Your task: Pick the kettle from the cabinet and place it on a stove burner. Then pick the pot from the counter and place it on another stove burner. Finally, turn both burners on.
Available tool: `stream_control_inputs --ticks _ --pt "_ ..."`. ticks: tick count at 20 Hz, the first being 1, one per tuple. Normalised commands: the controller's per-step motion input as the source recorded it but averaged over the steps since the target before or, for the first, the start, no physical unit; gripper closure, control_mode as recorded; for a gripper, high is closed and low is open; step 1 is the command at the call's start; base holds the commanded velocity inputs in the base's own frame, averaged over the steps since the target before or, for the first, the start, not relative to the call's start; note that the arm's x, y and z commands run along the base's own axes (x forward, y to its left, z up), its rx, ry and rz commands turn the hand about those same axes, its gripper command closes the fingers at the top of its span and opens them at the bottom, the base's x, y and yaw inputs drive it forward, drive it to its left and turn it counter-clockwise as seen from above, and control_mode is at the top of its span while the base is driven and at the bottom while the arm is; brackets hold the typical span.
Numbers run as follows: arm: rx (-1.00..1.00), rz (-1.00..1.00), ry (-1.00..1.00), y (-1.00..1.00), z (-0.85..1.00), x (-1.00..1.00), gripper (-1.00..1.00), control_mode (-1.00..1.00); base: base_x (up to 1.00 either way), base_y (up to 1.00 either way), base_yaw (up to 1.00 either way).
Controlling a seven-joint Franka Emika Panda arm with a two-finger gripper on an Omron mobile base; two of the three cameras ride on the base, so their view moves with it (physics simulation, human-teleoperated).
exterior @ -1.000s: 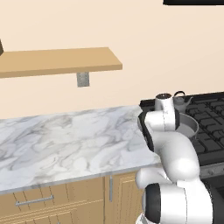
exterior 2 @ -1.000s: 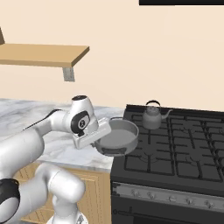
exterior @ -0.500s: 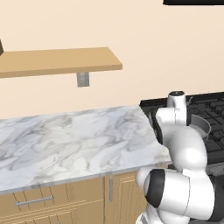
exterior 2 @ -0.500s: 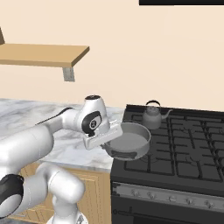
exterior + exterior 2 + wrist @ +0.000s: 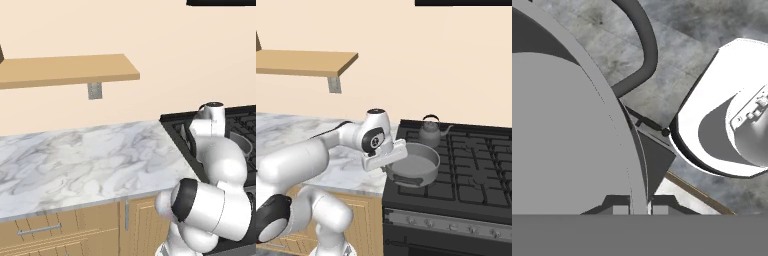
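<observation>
Kettle (image 5: 429, 133) already sits on a rear stove burner (image 5: 432, 142); I carry the pot (image 5: 415, 168), its rim clamped in my gripper's (image 5: 387, 161) closed jaws, over the front-left grate, not yet set down, knobs untouched.

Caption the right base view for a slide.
Gripper carries the pot by its rim over the stove's front-left burner; the kettle already sits behind.
</observation>
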Motion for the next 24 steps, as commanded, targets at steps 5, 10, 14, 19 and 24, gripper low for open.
stream_control_inputs --ticks 5,10,14,19,24 --pt "0.0 -0.11 0.0 -0.17 0.0 0.08 1.0 -1.0 0.0 0.0 0.0" --pt "0.0 -0.08 0.0 -0.15 -0.01 0.08 1.0 -1.0 0.0 0.0 0.0" --pt "0.0 -0.04 0.0 -0.09 -0.14 0.08 1.0 -1.0 0.0 0.0 0.0" --pt "0.0 -0.01 0.0 -0.02 -0.3 0.14 1.0 -1.0 0.0 0.0 0.0" --pt "0.0 0.0 0.0 -0.04 -0.27 0.13 1.0 -1.0 0.0 0.0 0.0"
